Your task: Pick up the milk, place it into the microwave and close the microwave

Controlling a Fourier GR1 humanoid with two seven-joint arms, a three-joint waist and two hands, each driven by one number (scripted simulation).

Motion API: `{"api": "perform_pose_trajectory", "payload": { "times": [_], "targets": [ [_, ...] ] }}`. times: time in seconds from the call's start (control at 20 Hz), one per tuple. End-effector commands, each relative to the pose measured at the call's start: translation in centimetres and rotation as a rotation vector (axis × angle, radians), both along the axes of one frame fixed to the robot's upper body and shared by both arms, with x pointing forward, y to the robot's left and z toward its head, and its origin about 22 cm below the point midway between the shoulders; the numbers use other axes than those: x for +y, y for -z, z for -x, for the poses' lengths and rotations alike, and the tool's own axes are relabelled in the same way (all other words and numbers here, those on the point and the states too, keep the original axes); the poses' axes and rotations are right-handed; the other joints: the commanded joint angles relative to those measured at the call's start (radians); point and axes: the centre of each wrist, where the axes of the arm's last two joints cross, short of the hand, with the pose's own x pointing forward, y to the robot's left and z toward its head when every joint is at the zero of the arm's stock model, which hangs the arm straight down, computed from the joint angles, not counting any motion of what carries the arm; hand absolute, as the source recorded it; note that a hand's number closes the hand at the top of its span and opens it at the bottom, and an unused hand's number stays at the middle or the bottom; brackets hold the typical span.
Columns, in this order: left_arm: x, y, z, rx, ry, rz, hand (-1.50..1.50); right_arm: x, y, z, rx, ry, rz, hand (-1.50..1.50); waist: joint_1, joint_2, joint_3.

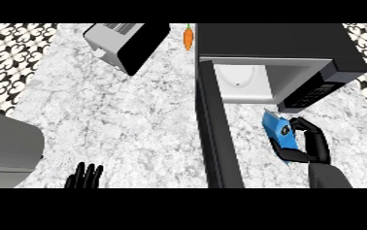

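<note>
A: Status, reading leftward of the microwave (272,44) first?

B: Far left of the microwave, at the view's lower edge, the left hand (85,176) rests with fingers straight and up; it holds nothing. A toaster (125,44) lies on the marble counter (122,112) well left of the microwave, and a carrot (189,37) lies just beside the microwave's upper left corner.

A: And the door?

B: The microwave door (215,132) stands open, hinged on the microwave's left side and projecting toward the robot. The white cavity (243,81) is exposed.

A: Location of the milk?

B: The milk (278,132), a blue carton, is outside the microwave, just in front of its control panel (312,93), right of the cavity opening. The right hand (309,144) has its fingers curled round the carton.

A: Hazards from here?

B: Probably three. The carton sits right of the opening, so a straight advance likely strikes the control panel. A tilted carton may catch the cavity's lower edge. The open door borders the path on the left; an overcorrected swing could knock it.
</note>
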Motion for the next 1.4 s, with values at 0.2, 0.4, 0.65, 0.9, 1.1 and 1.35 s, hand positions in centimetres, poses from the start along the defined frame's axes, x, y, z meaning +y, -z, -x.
{"api": "perform_pose_trajectory", "payload": {
  "times": [0.2, 0.4, 0.65, 0.9, 1.1, 1.35],
  "targets": [
    [1.8, -1.4, 0.0, 0.010, -0.011, 0.000, -1.50, 3.8, 0.5, -0.9, -0.118, -0.125, -0.127, 1.50, -0.006, 0.001, 0.004],
    [0.7, 0.9, -0.7, 0.016, -0.013, 0.004, -1.50, 3.8, 0.1, -0.3, -0.135, -0.171, -0.152, 1.50, -0.023, -0.002, 0.002],
    [2.0, -0.4, 1.2, 0.014, -0.025, 0.012, -1.50, 7.5, -1.6, -1.3, -0.185, -0.125, -0.123, 1.50, -0.018, -0.003, 0.002],
    [1.2, 1.5, -0.4, 0.031, -0.024, -0.003, -1.50, 9.4, -4.7, -4.2, -0.203, -0.061, -0.046, 1.50, -0.017, -0.001, 0.003],
    [2.7, 0.8, 1.6, 0.029, -0.020, 0.010, -1.50, 11.2, -6.2, -5.6, -0.183, -0.024, -0.034, 1.50, -0.010, -0.001, 0.003],
    [1.7, 2.2, 0.0, 0.012, -0.024, 0.008, -1.50, 11.1, -7.6, -7.6, -0.128, -0.007, 0.013, 1.50, -0.010, 0.000, 0.003]
  ]
}}
